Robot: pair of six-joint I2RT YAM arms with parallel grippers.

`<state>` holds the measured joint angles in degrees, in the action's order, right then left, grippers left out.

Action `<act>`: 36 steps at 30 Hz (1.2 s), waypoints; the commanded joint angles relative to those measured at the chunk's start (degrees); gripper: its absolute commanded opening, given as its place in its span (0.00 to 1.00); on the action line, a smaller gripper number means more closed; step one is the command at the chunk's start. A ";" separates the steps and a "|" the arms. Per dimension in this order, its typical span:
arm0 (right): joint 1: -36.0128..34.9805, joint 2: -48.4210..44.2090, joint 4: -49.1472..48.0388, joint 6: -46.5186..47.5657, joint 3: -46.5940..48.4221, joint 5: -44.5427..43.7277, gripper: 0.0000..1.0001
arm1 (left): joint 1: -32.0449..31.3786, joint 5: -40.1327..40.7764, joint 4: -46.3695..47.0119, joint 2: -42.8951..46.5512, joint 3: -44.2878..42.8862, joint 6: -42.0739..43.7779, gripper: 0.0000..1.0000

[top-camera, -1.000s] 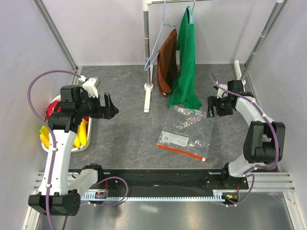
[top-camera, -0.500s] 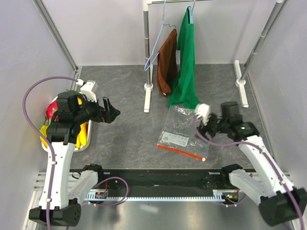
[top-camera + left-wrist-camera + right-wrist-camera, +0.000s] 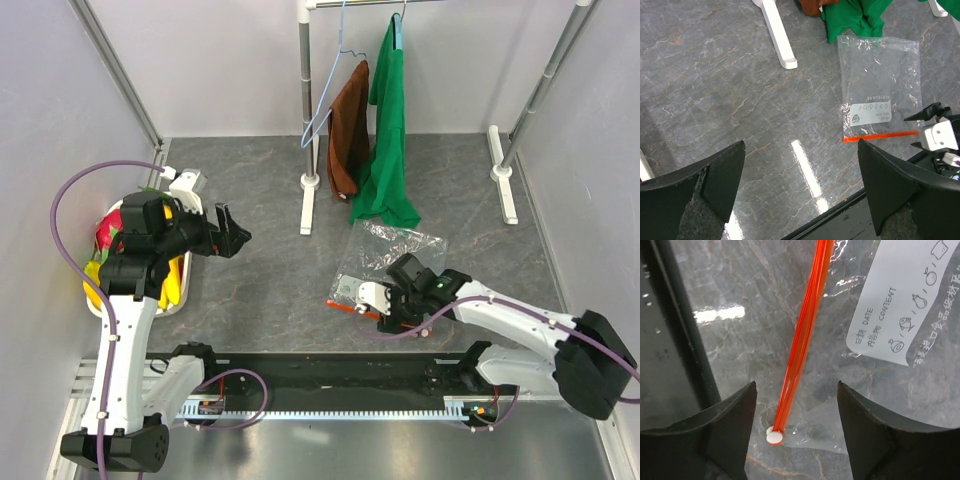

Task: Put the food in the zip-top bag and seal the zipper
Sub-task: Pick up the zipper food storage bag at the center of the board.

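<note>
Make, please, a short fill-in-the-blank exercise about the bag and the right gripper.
The right gripper hovers over the zipper with its jaws ___. The slider at the zipper's end is ___ in colour. The zip-top bag contains ___ of the food. The hanging cloth nearest the bag is ___.
Missing: open; white; none; green.

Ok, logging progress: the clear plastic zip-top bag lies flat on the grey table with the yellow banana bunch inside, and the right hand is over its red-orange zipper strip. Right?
No: the clear plastic zip-top bag is empty, as the left wrist view shows; the yellow banana bunch lies outside, far left. It does lie flat on the grey table, right hand over its red-orange zipper strip.
</note>
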<state>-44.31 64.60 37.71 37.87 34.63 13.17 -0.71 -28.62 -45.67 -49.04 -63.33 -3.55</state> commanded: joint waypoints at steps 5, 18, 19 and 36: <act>-3.23 8.43 -10.99 -6.75 2.80 -9.65 0.64 | 0.10 0.76 2.08 0.08 0.75 -0.14 1.00; -3.94 8.09 -6.78 -13.16 11.15 -9.13 0.00 | 0.10 -1.61 2.43 -0.18 2.85 -1.28 1.00; -3.85 7.83 -6.25 -14.21 13.94 -8.08 0.00 | 0.10 -2.13 2.60 -0.10 3.47 -1.63 1.00; -1.83 24.87 -11.26 -47.61 39.10 2.56 0.00 | -2.71 -11.72 12.61 -4.83 13.58 -15.59 0.93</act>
<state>-46.46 87.07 29.58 -0.32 67.35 13.80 -1.72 -38.98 -39.86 -50.87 -50.46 -12.34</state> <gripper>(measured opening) 0.009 0.938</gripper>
